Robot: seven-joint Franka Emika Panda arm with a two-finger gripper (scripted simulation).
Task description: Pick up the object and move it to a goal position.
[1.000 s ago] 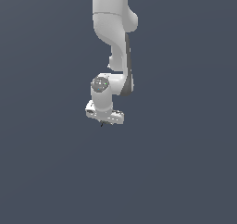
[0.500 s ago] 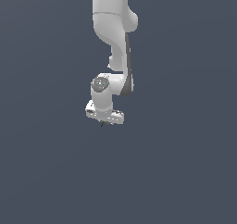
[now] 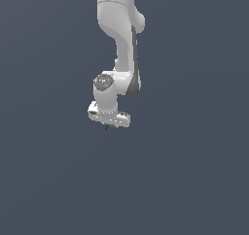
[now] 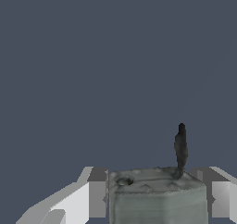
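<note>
In the wrist view the object is a grey-green block with a thin dark spike standing up from one corner. It sits between the two white fingers, which press on its sides. My gripper is shut on it. In the exterior view the gripper hangs at the end of the white arm, pointing down, in the middle of the picture. Only a tiny dark tip of the object shows below the white hand; the rest is hidden by the hand.
A plain dark grey-blue ground fills both views. The white arm comes down from the top of the exterior view. No other objects or edges show.
</note>
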